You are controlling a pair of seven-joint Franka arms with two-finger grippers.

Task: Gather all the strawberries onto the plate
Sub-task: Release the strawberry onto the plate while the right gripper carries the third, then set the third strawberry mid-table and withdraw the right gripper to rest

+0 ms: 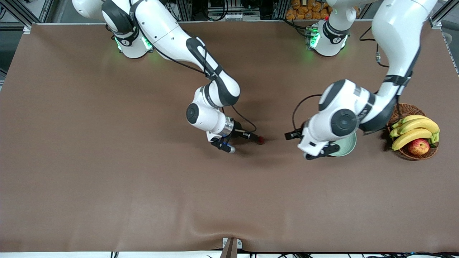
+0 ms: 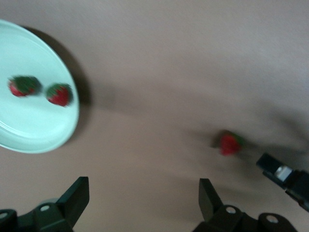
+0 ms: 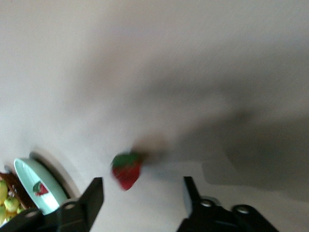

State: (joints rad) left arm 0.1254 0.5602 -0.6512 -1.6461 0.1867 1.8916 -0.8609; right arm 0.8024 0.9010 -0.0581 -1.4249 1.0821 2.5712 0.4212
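Note:
The pale mint-green plate (image 1: 349,146) lies beside the basket, mostly hidden under the left arm. In the left wrist view the plate (image 2: 34,130) holds two strawberries (image 2: 21,86) (image 2: 59,94). A third strawberry (image 1: 260,139) lies on the table toward the right arm's end from the plate; it also shows in the left wrist view (image 2: 230,143). My right gripper (image 1: 251,137) is open, low at the table, with this strawberry (image 3: 127,169) just ahead of its fingertips (image 3: 96,192). My left gripper (image 1: 320,152) is open and empty above the plate's edge.
A brown wicker basket (image 1: 405,109) with bananas (image 1: 416,129) and a red-yellow apple (image 1: 418,146) stands toward the left arm's end, next to the plate. The brown cloth (image 1: 143,179) covers the table. The right gripper's finger (image 2: 285,174) shows in the left wrist view.

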